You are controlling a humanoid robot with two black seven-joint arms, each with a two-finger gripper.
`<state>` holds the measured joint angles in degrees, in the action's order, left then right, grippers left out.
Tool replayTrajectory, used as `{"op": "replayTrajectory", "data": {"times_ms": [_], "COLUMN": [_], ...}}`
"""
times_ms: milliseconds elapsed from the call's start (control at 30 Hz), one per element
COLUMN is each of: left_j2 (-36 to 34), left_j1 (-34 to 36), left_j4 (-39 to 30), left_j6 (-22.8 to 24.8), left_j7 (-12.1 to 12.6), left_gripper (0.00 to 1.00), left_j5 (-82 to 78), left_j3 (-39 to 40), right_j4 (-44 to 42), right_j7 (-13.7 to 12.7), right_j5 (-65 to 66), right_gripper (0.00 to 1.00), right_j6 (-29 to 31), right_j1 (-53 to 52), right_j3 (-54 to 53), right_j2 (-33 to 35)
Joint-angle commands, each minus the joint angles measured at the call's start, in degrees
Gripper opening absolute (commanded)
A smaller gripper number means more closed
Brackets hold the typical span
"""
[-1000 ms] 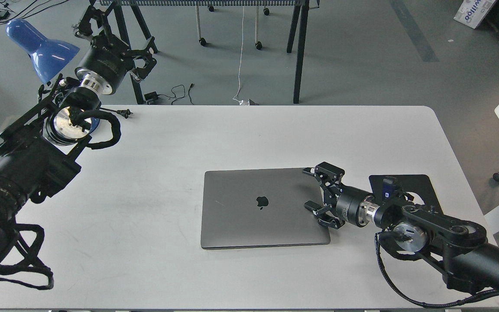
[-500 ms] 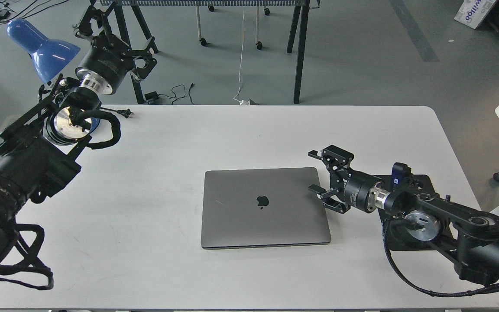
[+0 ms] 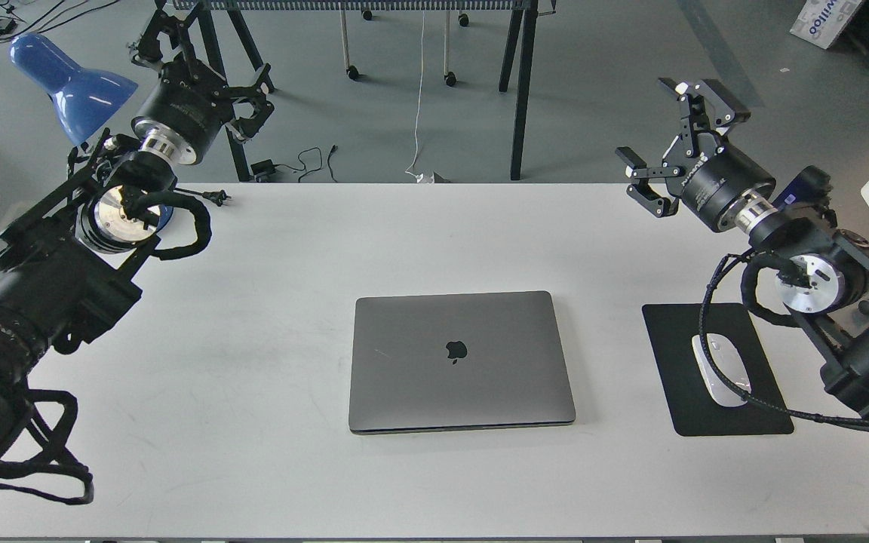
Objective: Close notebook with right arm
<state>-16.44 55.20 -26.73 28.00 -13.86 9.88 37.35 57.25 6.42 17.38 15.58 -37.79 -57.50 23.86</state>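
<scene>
Your right gripper (image 3: 672,139) has its two fingers spread wide, and nothing is between them. It holds nothing and touches nothing; it hangs in the air above the far right edge of the table (image 3: 268,467), with the grey floor behind it. One finger (image 3: 706,94) points up and away, the other finger (image 3: 642,185) reaches toward the table edge.

Below the gripper and nearer to you lies a black mouse pad (image 3: 680,400), flat on the table, and a white mouse (image 3: 717,362) rests on it. The thin braided cable (image 3: 706,332) of your right arm (image 3: 804,264) passes in front of the mouse and the pad. Nothing stands between the gripper and the notebook.

The notebook (image 3: 461,362) is well apart from the gripper, to its left and much nearer to you, in the middle of the table. Its lid is down flat, with the dark logo facing up. It lies just left of the mouse pad, not touching it.

Your left gripper (image 3: 201,68) is far on the other side, raised over the far left corner of the table, beside a blue lamp shade (image 3: 72,83). It is dark and seen partly end-on, but you can tell that its fingers are wide open.
</scene>
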Motion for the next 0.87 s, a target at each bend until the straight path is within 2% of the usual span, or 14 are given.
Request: {"op": "replayTrajectory", "data": {"times_ms": [0,133,300,400,500,700,833], "left_j2": [0.09,0.18,0.09,0.00,0.00,0.00,0.00], "left_j1": [0.17,0.17,0.17,0.17,0.17,0.08,0.08], "left_j4": [0.10,0.10,0.01,0.01,0.01,0.01,0.01], "left_j6": [0.00,0.00,0.00,0.00,0.00,0.00,0.00], "left_j7": [-0.03,-0.12,-0.03,0.23,0.50,0.50,0.41], "left_gripper": [1.00,1.00,1.00,1.00,1.00,1.00,1.00], "left_j5": [-0.04,0.05,0.22,0.49,0.49,0.49,0.49], "left_j3": [0.00,0.09,0.18,0.44,0.53,0.44,0.35], "right_j4": [-0.65,-3.63,-8.55,-13.55,-16.73,-17.53,-17.62], "right_j7": [0.09,-0.53,-4.30,-4.31,-3.96,-3.52,-2.29], "right_j5": [-5.41,-13.40,-22.38,-23.44,-23.44,-23.18,-23.27], "right_gripper": [0.99,1.00,1.00,1.00,1.00,1.00,1.00], "right_j6": [-0.03,0.50,4.35,7.96,8.59,12.10,12.10], "right_j1": [-0.09,-0.62,-1.50,-1.67,-1.85,-1.85,-1.85], "right_j3": [-6.47,-8.94,-9.12,-9.12,-9.12,-5.70,-5.61], "right_j2": [-1.53,-1.62,-1.27,-1.79,-3.46,-3.99,-3.99]}}
